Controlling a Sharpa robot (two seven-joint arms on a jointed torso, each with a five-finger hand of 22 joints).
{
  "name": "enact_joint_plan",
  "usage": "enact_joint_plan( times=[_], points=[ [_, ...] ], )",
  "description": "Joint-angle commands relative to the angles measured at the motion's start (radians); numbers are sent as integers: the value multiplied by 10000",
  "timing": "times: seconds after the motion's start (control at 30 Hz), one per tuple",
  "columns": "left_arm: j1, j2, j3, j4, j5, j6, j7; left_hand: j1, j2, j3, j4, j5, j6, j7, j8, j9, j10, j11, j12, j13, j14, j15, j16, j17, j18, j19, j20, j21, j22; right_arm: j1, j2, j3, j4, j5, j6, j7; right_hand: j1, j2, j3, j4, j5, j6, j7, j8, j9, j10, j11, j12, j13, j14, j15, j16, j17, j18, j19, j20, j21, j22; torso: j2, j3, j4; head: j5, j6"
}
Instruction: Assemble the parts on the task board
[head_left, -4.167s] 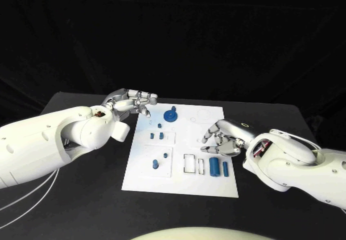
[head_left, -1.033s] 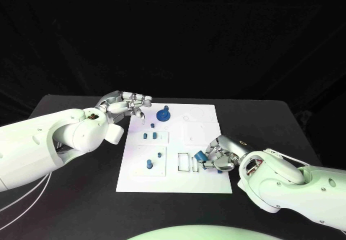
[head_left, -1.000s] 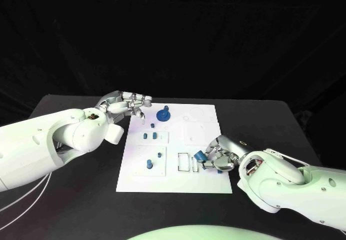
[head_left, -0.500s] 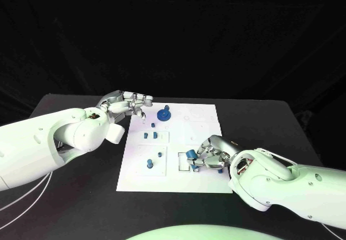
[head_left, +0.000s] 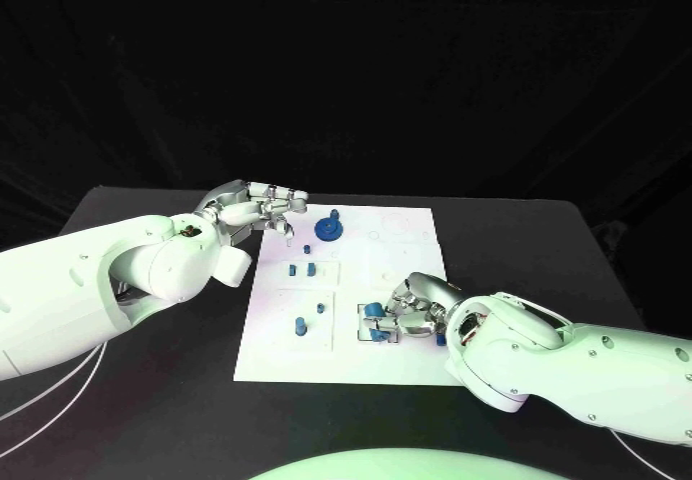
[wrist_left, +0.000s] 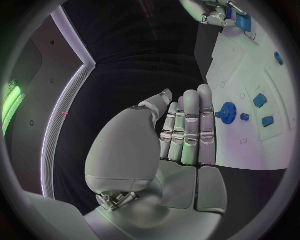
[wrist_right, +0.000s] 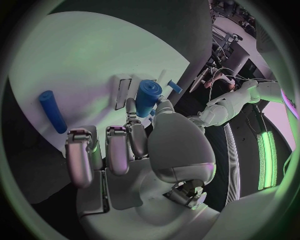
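A blue cylinder (wrist_right: 147, 97) is pinched between the thumb and a fingertip of the right hand (head_left: 411, 306), and it is held just over the rectangular slots (head_left: 376, 325) near the lower middle of the task board (head_left: 397, 268), the white plate lying in the middle of the black table (head_left: 534, 240). In the right wrist view the remaining fingers (wrist_right: 80, 155) of that hand are seen curled downward side by side, and a second blue cylinder (wrist_right: 52, 111) is seen lying flat on the board, apart from the held one. The left hand (head_left: 260, 207) is kept above the board's far left corner with nothing in it; in the left wrist view its fingers (wrist_left: 190, 125) are shown straight and pressed together. A blue gear (head_left: 329, 230) with a peg standing at its far edge is seated near the far edge of the board, close to the left hand but not touched by it. Two small blue pieces (head_left: 300, 269) are lodged side by side further toward the robot, and two upright blue pegs are set in the left panel below them
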Motion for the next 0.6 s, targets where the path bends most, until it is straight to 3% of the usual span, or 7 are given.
enact_joint_plan(
  times=[0.03, 0.17, 0.3, 0.33, 0.4, 0.5, 0.6],
  points=[
    [5, 17, 6, 32, 17, 166, 30, -40, 56, -60, -3, -40, -83, 18, 54, -16, -81, -9, 61, 12, 2, 61, -65, -9, 132, 101, 0, -36, -8, -8, 54, -5, -98, 103, 304, 57, -119, -23, -90, 2, -75, 138, -53, 72, 25, 73, 24, 65, 502, 694, -69, 51, 968, -177, 967, -87, 22, 2581, 1, 5, -3, 6, 4],
    [5, 17, 6, 32, 17, 168, 27, -40, 56, -60, -3, -40, -83, 18, 54, -16, -81, -9, 61, 12, 2, 61, -65, -9, 132, 101, 0, -36, -8, -8, 108, -5, -178, 61, 261, 54, -310, 16, -259, -5, -780, 136, -68, 121, 105, 84, 8, 47, 520, 691, -83, 42, 955, -175, 963, -107, 14, 2578, 6, 7, -6, 2, 4],
    [5, 16, 6, 31, 17, 171, 22, -40, 56, -60, -3, -40, -83, 18, 54, -16, -81, -9, 61, 12, 2, 61, -65, -9, 132, 101, 0, -36, -8, -8, 142, -5, -210, 6, 194, 97, -651, -24, -476, 7, -2009, 104, -63, 164, 196, 84, 14, 10, 531, 688, -82, 31, 940, -169, 950, -112, -14, 2570, 6, 6, 0, -2, -2],
    [5, 16, 6, 30, 17, 172, 20, -40, 56, -60, -3, -40, -83, 18, 54, -16, -81, -9, 61, 12, 2, 61, -65, -9, 132, 101, 0, -36, -8, -8, 151, -5, -212, -23, 167, 119, -783, -102, -514, 16, -2388, 87, -58, 175, 227, 79, 18, -11, 529, 687, -79, 27, 935, -166, 945, -110, -27, 2566, 1, 5, -3, 3, -7],
    [5, 15, 6, 29, 17, 174, 16, -40, 56, -60, -3, -40, -83, 18, 54, -16, -81, -9, 61, 12, 2, 61, -65, -9, 132, 101, 0, -36, -8, -8, 159, -5, -213, -50, 122, 165, -949, -274, -487, 27, -2700, 64, -53, 189, 266, 62, 23, -57, 513, 684, -73, 17, 922, -161, 936, -106, -48, 2560, 2, 9, -7, 7, -10],
    [5, 15, 6, 28, 17, 183, 5, -40, 56, -60, -3, -40, -83, 18, 54, -16, -81, -9, 61, 12, 2, 61, -65, -9, 132, 101, 0, -36, -8, -8, 165, -5, -208, -125, 32, 181, -1273, -853, -167, 49, -3216, 68, -63, 232, 339, 77, 26, -62, 544, 685, -78, 14, 922, -164, 941, -103, -36, 2563, 4, 8, -7, 8, -7],
    [5, 15, 6, 28, 17, 192, -3, -40, 56, -60, -3, -40, -83, 18, 54, -16, -81, -9, 61, 12, 2, 61, -65, -9, 132, 101, 0, -36, -8, -8, 155, -5, -199, -209, -55, 177, -1478, -1068, -4, 60, -3383, 62, -63, 249, 374, 80, 18, -73, 554, 682, -78, 6, 912, -164, 941, -105, -37, 2563, 3, 8, -6, 7, -8]
  ],
)
